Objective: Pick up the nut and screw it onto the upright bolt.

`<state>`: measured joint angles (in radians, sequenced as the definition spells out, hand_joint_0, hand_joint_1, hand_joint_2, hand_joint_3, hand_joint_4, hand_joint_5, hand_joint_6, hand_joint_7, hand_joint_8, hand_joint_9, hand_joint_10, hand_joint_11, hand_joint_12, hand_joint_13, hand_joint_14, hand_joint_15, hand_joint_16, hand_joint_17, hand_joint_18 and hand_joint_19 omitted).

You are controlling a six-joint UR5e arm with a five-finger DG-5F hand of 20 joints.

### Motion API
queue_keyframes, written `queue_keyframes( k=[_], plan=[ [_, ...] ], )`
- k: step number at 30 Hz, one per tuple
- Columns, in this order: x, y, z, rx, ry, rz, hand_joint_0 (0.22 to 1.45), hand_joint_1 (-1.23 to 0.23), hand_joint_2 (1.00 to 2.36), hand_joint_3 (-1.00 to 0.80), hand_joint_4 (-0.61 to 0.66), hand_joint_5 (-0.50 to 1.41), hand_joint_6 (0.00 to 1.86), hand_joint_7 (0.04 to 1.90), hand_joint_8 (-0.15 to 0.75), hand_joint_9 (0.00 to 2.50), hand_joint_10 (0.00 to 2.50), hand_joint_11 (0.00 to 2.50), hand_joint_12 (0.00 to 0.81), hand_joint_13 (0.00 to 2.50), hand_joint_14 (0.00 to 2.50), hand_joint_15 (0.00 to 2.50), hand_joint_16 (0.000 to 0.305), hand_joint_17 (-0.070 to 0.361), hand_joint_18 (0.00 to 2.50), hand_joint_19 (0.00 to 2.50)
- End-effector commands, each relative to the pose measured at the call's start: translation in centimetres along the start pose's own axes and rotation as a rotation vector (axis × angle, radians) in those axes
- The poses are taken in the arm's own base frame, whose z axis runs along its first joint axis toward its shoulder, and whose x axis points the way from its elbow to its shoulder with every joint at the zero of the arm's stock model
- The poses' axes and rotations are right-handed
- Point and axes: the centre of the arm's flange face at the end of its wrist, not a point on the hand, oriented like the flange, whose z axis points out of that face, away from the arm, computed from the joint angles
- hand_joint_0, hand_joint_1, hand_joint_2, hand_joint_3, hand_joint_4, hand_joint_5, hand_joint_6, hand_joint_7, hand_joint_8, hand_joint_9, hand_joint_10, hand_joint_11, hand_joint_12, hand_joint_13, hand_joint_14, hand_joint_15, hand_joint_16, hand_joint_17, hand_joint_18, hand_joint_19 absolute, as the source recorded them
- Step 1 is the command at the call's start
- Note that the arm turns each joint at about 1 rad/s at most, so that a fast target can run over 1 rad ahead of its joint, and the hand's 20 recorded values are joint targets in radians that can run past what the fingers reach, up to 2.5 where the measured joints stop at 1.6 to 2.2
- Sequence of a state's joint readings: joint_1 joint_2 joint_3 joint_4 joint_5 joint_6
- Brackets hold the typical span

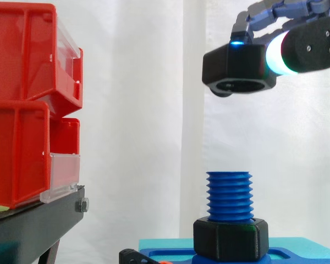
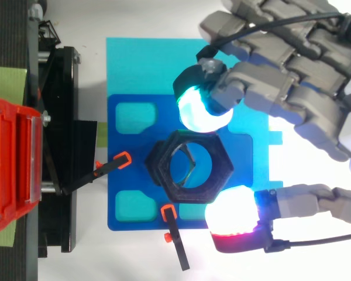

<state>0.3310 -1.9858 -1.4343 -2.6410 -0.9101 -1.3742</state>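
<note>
Aloft, hand point(image 2: 281, 82) pinching black nut point(image 1: 240, 69) above blue bolt point(image 1: 229, 195) (2 red bins point(image 1: 16, 154), contents hidden).

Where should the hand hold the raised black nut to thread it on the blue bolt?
Grip the nut on its outer hex flats, coming from the sides, as the fingers pinch it now: it hangs bore-down over the bolt, so the bore must stay clear.

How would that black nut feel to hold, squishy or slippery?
Probably stiff, not squishy: the nut shows a crisp six-sided shape even while pinched between the fingers. It likely isn't too slippery, since its flat sides give them something to press on. It seems light, hanging in the air above the bolt on that pinch alone.
</note>
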Motion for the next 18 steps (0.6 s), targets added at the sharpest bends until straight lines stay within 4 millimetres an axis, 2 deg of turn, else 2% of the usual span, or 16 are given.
queue_keyframes(
  k=[1,6,13,18],
  plan=[
    [0.9,0.0,0.1,-0.015,0.01,-0.006,0.55,-0.68,1.0,-0.5,0.29,-0.17,0.5,1.21,0.309,0.46,0.0,0.16,0.389,0.25,0.0,0.0,0.05,0.112,0.18,0.05],
    [2.0,0.1,0.1,-0.035,0.026,-0.014,0.55,-0.68,1.0,-0.5,0.29,-0.17,0.5,1.21,0.308,0.46,0.0,0.17,0.388,0.25,0.0,0.0,0.05,0.111,0.19,0.04],
    [4.7,-0.3,0.6,-0.036,0.035,0.015,0.55,-0.69,1.0,-0.5,0.28,-0.17,0.5,1.2,0.308,0.46,0.0,0.16,0.389,0.25,0.0,0.0,0.049,0.11,0.18,0.05],
    [4.8,-0.3,0.5,-0.038,0.04,0.032,0.55,-0.68,1.0,-0.5,0.28,-0.17,0.5,1.21,0.308,0.46,0.0,0.16,0.388,0.25,0.0,0.0,0.049,0.109,0.18,0.05]
  ],
)
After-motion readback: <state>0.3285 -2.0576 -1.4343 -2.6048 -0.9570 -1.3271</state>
